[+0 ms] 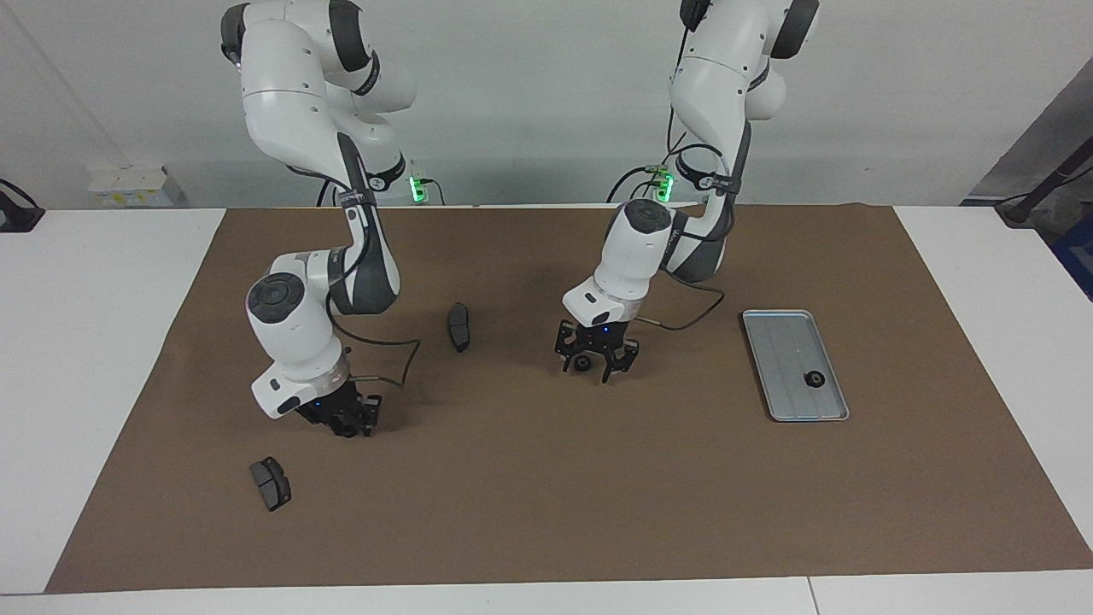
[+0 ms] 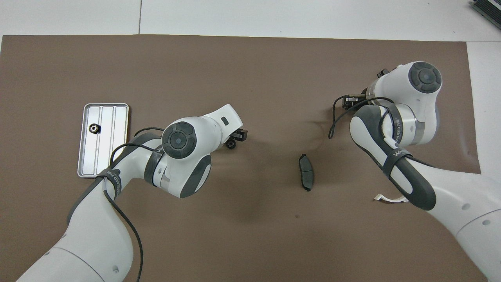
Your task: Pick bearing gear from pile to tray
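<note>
Bright, even light from above; soft, faint shadows pool on the brown mat (image 1: 546, 495) under each arm; everything stays sharp, no glare.

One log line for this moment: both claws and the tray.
left claw: open, astride centre gear | right claw: low over mat | tray: holds second gear
</note>
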